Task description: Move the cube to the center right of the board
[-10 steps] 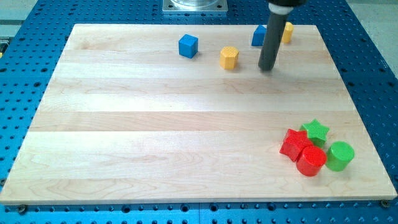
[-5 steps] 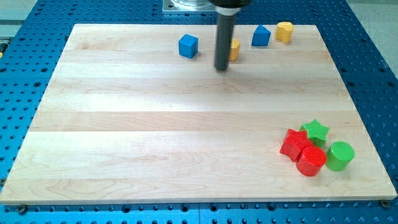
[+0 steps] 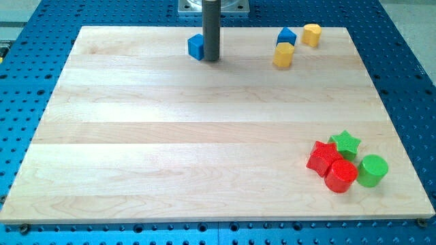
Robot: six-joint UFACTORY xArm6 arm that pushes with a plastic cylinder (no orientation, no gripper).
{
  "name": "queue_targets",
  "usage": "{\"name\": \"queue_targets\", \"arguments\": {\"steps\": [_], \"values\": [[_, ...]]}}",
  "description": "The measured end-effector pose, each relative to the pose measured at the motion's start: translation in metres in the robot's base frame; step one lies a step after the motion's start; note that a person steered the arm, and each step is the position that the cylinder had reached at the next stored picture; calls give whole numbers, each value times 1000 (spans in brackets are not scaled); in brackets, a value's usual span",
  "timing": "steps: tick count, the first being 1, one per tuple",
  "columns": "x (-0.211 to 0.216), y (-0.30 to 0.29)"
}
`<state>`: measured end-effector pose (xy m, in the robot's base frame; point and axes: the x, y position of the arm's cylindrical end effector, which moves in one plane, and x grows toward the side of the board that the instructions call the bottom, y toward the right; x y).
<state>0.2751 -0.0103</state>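
Note:
The blue cube sits near the view's top, left of centre, on the wooden board. My tip rests on the board right against the cube's right side, and the rod hides part of the cube. Whether the tip touches the cube cannot be told for sure.
A yellow hexagonal block, another blue block and a yellow cylinder stand at the top right. At the bottom right a red star, green star, red cylinder and green cylinder cluster together.
My tip has swept left along the top of the board to the blue cube's right side. The cube sits slightly further left and up. The yellow hexagonal block now lies further right, below the other blue block.

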Motion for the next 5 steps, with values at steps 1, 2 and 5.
{"name": "queue_targets", "arguments": {"steps": [1, 2, 5], "values": [[-5, 44], [-37, 42], [30, -57]]}}
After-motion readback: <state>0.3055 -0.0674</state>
